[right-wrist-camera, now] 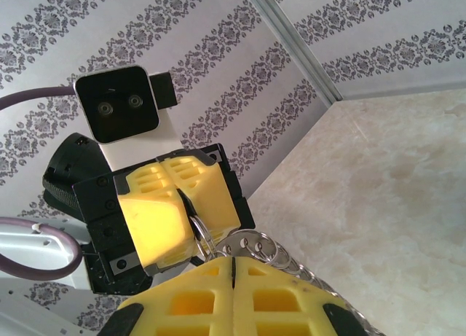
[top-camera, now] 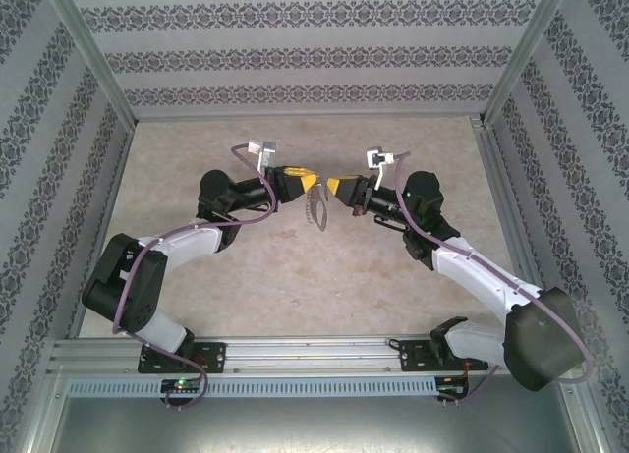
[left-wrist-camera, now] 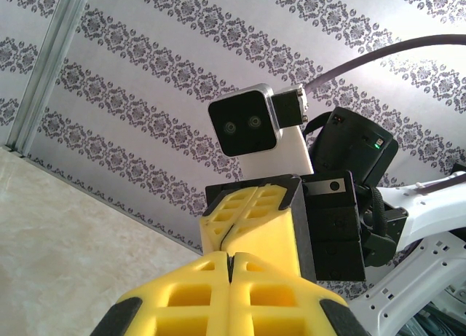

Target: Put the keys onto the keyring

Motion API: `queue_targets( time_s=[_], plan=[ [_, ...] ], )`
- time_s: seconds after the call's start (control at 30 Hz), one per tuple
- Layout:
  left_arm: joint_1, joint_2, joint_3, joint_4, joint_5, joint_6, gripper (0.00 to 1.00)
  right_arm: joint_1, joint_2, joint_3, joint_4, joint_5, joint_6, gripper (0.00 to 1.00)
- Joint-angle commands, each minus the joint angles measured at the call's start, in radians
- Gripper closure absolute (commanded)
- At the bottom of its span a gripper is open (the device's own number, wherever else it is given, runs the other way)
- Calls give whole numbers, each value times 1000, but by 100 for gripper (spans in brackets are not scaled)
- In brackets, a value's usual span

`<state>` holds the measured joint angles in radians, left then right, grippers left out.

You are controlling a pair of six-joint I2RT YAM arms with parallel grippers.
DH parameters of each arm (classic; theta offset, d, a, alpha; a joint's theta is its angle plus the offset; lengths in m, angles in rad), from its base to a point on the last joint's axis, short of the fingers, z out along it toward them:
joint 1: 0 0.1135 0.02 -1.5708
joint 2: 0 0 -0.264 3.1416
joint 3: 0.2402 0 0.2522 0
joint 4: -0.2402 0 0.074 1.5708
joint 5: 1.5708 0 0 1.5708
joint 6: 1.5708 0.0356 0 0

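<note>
Both grippers meet tip to tip above the middle of the table. In the right wrist view, my left gripper [right-wrist-camera: 183,203] faces the camera, shut on the thin silver keyring [right-wrist-camera: 198,230], which sticks out of its yellow jaws. The keys [right-wrist-camera: 255,243], silver heads with small holes, sit right at the tip of my right gripper [right-wrist-camera: 233,259]. Its fingers are pressed together with nothing between them, and the blades trail off under the right finger. From above, the metal bunch [top-camera: 320,215] hangs just below the left gripper [top-camera: 313,183] and the right gripper [top-camera: 332,185].
The beige table [top-camera: 295,276] is enclosed by patterned walls and an aluminium frame post [top-camera: 93,50]. Each arm's cable loops over its wrist. The left wrist view looks at the right gripper [left-wrist-camera: 226,230] and its camera housing [left-wrist-camera: 247,124] close up.
</note>
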<state>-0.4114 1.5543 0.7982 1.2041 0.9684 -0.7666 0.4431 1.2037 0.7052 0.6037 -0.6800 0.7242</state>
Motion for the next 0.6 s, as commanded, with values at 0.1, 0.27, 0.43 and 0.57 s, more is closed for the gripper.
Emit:
queue_targets(
  time_s=[0.1,0.27,0.43,0.57],
  plan=[
    [-12,-1,27,72,16,-2,100,17,18,7,22,-52,0,100],
    [-12,4,32,74,16,-6,100,25,22,1,21,-64,-2,100],
    [-13,5,36,69,15,-3,100,32,23,-2,8,-75,-10,100],
    [-14,4,40,66,15,-2,100,40,31,-4,-11,-83,-22,100]
  ],
)
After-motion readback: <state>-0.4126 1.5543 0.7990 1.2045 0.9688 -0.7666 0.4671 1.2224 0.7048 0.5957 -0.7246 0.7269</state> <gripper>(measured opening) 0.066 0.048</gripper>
